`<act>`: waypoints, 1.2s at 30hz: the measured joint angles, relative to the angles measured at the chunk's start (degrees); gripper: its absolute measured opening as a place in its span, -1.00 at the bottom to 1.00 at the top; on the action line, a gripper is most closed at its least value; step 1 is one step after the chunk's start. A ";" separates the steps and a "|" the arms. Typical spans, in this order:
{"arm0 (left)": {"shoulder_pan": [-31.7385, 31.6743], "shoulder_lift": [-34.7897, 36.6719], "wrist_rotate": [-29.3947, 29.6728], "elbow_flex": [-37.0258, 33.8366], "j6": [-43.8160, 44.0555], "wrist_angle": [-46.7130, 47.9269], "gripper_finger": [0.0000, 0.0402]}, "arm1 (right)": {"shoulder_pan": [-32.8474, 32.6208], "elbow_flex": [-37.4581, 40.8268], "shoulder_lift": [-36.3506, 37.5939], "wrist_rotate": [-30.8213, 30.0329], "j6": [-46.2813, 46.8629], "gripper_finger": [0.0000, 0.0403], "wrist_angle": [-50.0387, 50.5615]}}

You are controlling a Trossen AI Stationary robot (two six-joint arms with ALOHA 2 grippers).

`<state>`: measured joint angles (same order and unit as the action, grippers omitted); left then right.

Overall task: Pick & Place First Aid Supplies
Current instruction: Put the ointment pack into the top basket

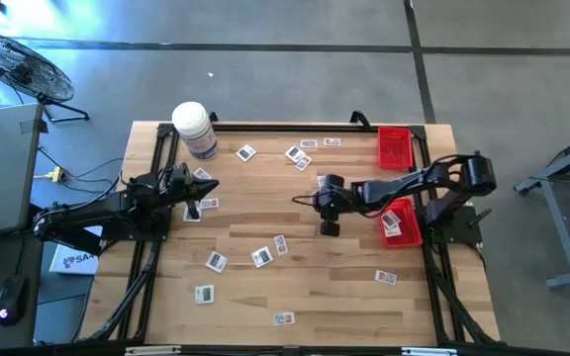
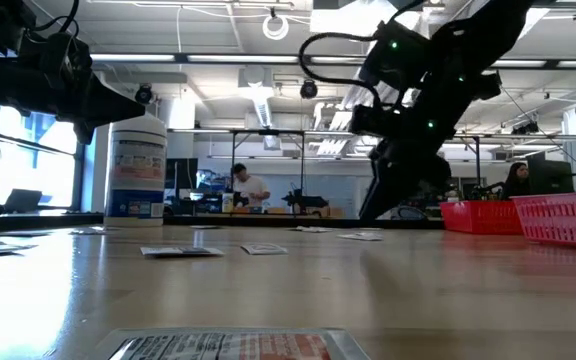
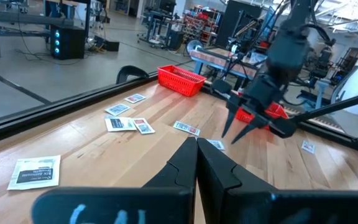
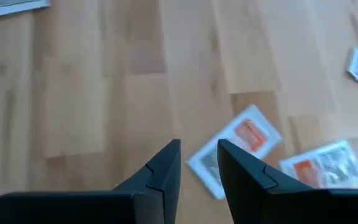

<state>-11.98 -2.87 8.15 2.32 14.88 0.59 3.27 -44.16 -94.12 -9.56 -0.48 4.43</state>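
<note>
The first aid packets (image 1: 260,256) are lying scattered flat across the wooden bench (image 1: 295,287), some near the far edge beside the white jar (image 1: 194,129), some in the middle and some toward the near edge, with two more lying inside the nearer red basket (image 1: 402,222) at the right side. A second red basket (image 1: 394,146) is sitting farther back on the same side. The right tool (image 4: 199,163) is hanging over the middle of the bench, pointing down, with its two fingers spread a little apart and pinching nothing; just past its fingertips a packet with orange print (image 4: 235,149) is lying on the wood, and another one (image 4: 324,163) is lying just beside that. The left tool (image 3: 196,149) is hovering above the left part of the bench, near the jar, with its fingers pressed together and nothing between them. In the low view, two people are sitting at desks in the room beyond the bench.
</note>
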 joint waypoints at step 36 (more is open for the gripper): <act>0.00 0.00 0.00 -0.01 0.00 -0.01 -1.00 | 0.78 0.07 -0.68 0.57 6.99 -0.99 -7.29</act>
<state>-11.98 -2.87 8.15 2.31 14.88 0.58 4.05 -44.10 -94.80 -8.98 6.51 -2.87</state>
